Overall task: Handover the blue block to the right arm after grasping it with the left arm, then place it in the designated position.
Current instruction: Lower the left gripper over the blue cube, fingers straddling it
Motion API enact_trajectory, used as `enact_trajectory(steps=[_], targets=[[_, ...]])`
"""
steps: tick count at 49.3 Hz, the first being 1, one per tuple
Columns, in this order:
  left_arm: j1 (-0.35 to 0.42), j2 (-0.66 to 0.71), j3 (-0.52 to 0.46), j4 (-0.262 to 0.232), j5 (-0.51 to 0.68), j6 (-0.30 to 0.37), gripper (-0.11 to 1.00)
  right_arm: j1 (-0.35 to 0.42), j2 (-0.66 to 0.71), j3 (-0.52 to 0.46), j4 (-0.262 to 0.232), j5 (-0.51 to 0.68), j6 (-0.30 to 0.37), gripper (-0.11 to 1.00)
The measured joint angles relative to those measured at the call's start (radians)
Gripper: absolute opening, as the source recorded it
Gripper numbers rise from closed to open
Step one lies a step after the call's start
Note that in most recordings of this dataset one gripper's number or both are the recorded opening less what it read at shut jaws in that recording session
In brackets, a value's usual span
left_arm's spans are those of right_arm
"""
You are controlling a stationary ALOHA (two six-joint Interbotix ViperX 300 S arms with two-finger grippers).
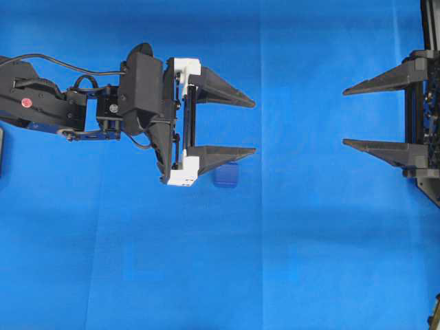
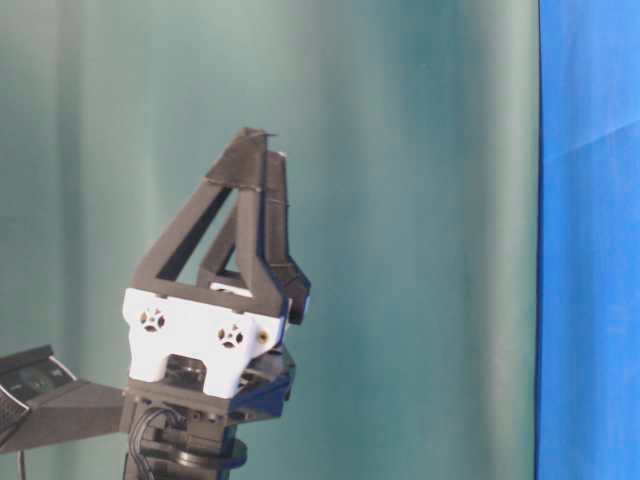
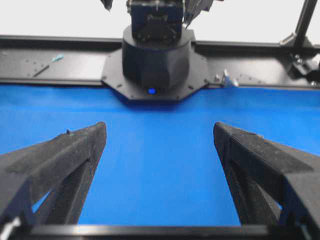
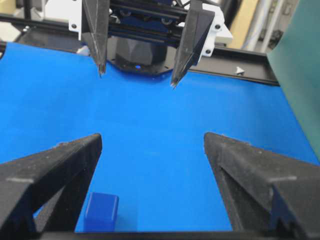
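Sitting free on the blue cloth (image 1: pixel 289 275), the blue block (image 1: pixel 225 174) lies just beside the left gripper (image 1: pixel 254 126), whose lower finger overhangs it, jaws spread wide. Well apart, the right gripper (image 1: pixel 344 117) gapes empty too. No readable writing.

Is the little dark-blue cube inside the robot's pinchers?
No, the small dark-blue cube sits on the blue cloth beside the open left tool, not between its fingers.
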Motion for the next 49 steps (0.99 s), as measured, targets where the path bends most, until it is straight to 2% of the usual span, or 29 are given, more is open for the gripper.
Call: enact_trajectory(steps=[6,17,32,42,49], targets=[[-0.011,0.006,-0.032,0.000,0.106,-0.006,0.91,0.000,0.000,0.000,0.000,0.000,0.000,0.95],[-0.014,0.066,-0.161,0.002,0.437,-0.058,0.91,0.000,0.000,0.002,0.000,0.006,0.000,0.95],[-0.029,0.158,-0.357,0.003,0.914,-0.061,0.91,0.000,0.000,0.002,0.000,0.020,0.000,0.95],[-0.044,0.199,-0.459,0.009,1.135,-0.061,0.91,0.000,0.002,0.000,0.000,0.021,0.000,0.95],[-0.044,0.213,-0.486,0.014,1.181,-0.061,0.91,0.000,0.011,0.000,0.000,0.020,0.000,0.95]])
